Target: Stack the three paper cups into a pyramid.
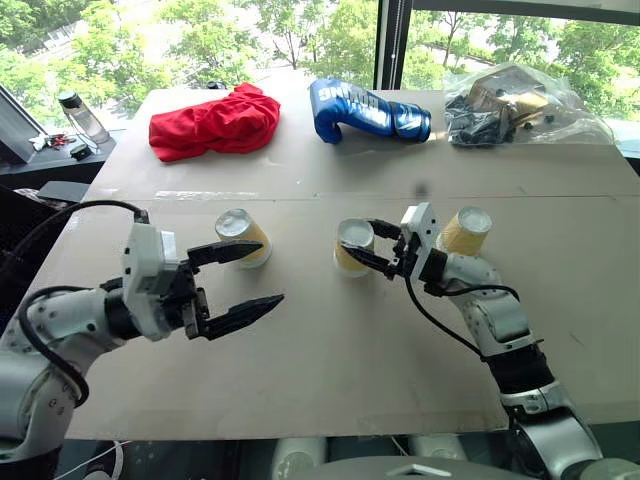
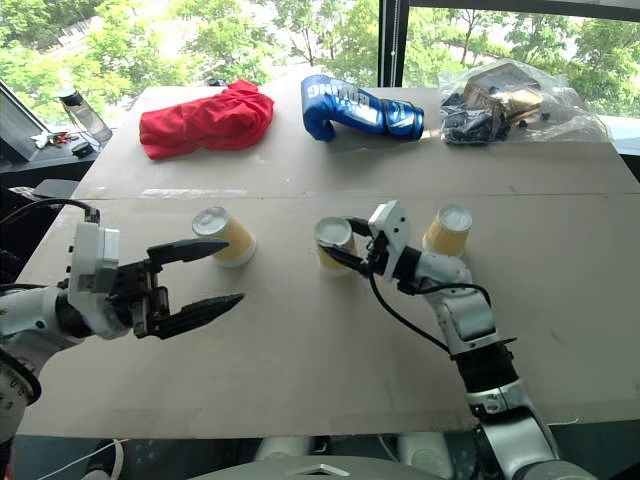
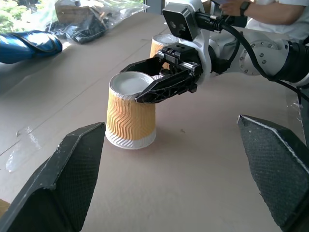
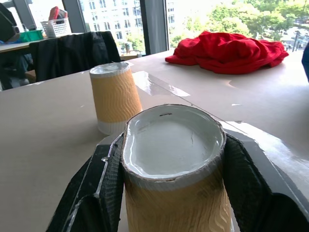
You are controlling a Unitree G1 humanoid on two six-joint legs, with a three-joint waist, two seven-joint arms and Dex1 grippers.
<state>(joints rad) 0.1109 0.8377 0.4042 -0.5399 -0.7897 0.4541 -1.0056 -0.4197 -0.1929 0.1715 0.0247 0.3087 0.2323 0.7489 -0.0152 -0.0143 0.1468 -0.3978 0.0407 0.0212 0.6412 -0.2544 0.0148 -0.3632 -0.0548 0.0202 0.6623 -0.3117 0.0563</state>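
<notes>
**A:** Right wrist view puts the middle yellow-tan ribbed paper cup (image 4: 173, 164), upside down with its white base up, squeezed between the two black fingers of the right gripper (image 1: 378, 247). The base looks pressed slightly oval.

**B:** So that one is clamped. And the left gripper (image 1: 240, 280)?

**A:** Its fingers stand wide apart with nothing between them, hovering near the left yellow-tan ribbed paper cup (image 1: 243, 236), which sits inverted on the brown cardboard-covered table (image 1: 330, 370). The third yellow-tan ribbed paper cup (image 1: 465, 230) stands just behind the right wrist.

**B:** All three well apart, then. No pyramid begun.

**A:** None. My guess is the base pair must first be brought side by side.

**B:** What worries you?

**A:** The squeeze, mainly. Thin paper may crease under that grip, and a dented cup would sit crooked. Also, the right forearm is close to the third cup; a careless swing could knock it over.

**B:** And the clutter at the back?

**A:** The crumpled red cloth (image 1: 213, 122), blue boxing glove (image 1: 366, 109) and clear plastic bag of dark parts (image 1: 515, 106) lie far off, no trouble.
</notes>
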